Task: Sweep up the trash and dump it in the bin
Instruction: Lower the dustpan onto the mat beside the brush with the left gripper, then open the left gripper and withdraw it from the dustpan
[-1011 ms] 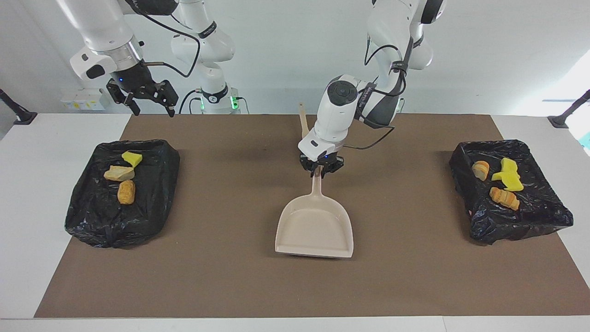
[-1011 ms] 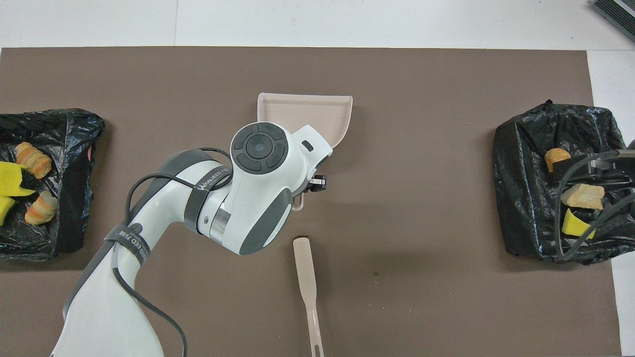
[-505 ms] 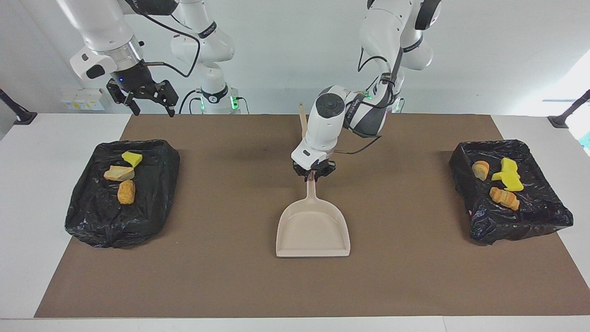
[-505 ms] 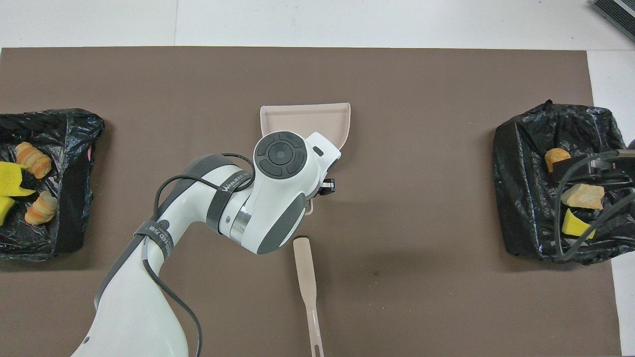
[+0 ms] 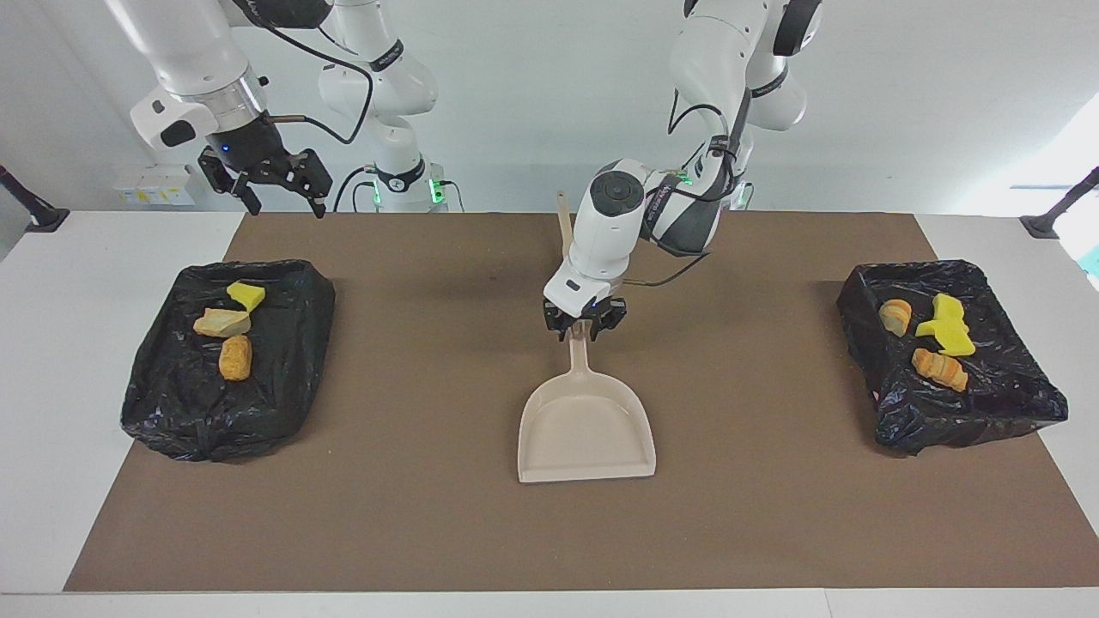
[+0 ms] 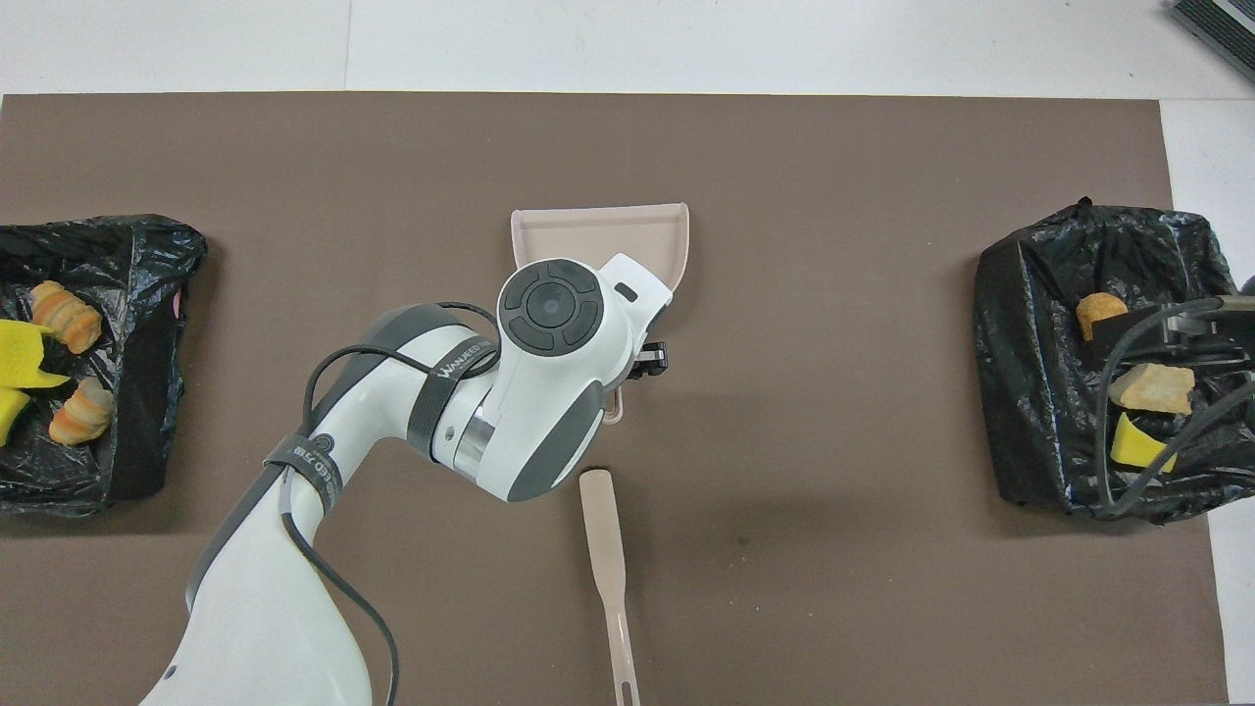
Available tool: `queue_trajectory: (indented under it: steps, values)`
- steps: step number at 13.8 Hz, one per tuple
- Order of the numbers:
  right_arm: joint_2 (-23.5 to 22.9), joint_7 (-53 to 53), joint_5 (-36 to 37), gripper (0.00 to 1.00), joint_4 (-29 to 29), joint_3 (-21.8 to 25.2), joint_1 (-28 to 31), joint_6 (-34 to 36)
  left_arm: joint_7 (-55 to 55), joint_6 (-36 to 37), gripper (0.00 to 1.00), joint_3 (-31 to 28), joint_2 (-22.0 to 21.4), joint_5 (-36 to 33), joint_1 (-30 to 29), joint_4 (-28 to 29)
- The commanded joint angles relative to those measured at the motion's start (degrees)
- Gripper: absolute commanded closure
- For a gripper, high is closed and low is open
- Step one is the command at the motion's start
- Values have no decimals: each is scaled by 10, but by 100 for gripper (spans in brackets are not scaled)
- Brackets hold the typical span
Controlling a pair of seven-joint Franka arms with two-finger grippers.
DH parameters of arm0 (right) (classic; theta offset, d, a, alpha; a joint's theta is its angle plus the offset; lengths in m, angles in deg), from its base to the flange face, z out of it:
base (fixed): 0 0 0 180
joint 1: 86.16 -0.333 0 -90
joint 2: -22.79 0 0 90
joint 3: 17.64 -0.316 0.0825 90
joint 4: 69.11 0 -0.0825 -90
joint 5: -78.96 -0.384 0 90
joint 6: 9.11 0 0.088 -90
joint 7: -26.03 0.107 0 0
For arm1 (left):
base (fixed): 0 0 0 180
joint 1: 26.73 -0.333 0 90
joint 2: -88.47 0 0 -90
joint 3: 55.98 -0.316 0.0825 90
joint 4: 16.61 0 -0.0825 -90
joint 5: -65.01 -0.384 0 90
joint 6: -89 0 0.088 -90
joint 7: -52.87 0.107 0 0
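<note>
The beige dustpan point(image 5: 586, 429) point(image 6: 598, 230) lies flat in the middle of the brown mat, handle toward the robots. My left gripper point(image 5: 584, 324) stands open at the handle's tip, one finger on each side; the overhead view hides it under the arm's wrist. Trash lies in two black-bagged bins. The bin point(image 5: 172, 403) point(image 6: 1029, 392) at the right arm's end holds yellow point(image 5: 246, 295), tan point(image 5: 222, 323) and orange point(image 5: 235, 357) chunks. The bin point(image 5: 1013, 403) point(image 6: 127, 461) at the left arm's end holds orange point(image 5: 896, 316), yellow point(image 5: 946, 324) and striped point(image 5: 939, 369) chunks. My right gripper point(image 5: 275, 184) waits open, raised over its bin.
The beige brush point(image 6: 606, 549) point(image 5: 564, 225) lies on the mat nearer to the robots than the dustpan, in line with its handle. The brown mat point(image 5: 773, 515) covers most of the white table.
My left gripper swung the dustpan's handle round toward the right arm's end, straightening the pan on the mat. It then opened its fingers off the handle. The right arm stayed still.
</note>
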Motion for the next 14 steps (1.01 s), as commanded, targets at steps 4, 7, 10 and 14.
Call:
queue_trajectory:
  steps: [4, 7, 10, 14]
  values:
    - [11, 7, -10, 0, 16, -2, 5, -15, -2, 57, 0, -16, -50, -1, -18, -8]
    - [11, 7, -11, 0, 16, -2, 5, -15, 32, 76, 0, -16, -79, -10, -62, -6]
    - [11, 7, -10, 0, 16, -2, 5, -15, 118, 157, 0, -16, -131, -10, -111, 5]
    - [12, 7, -10, 0, 16, -3, 5, -15, 199, 221, 0, -16, -182, -10, -168, 31]
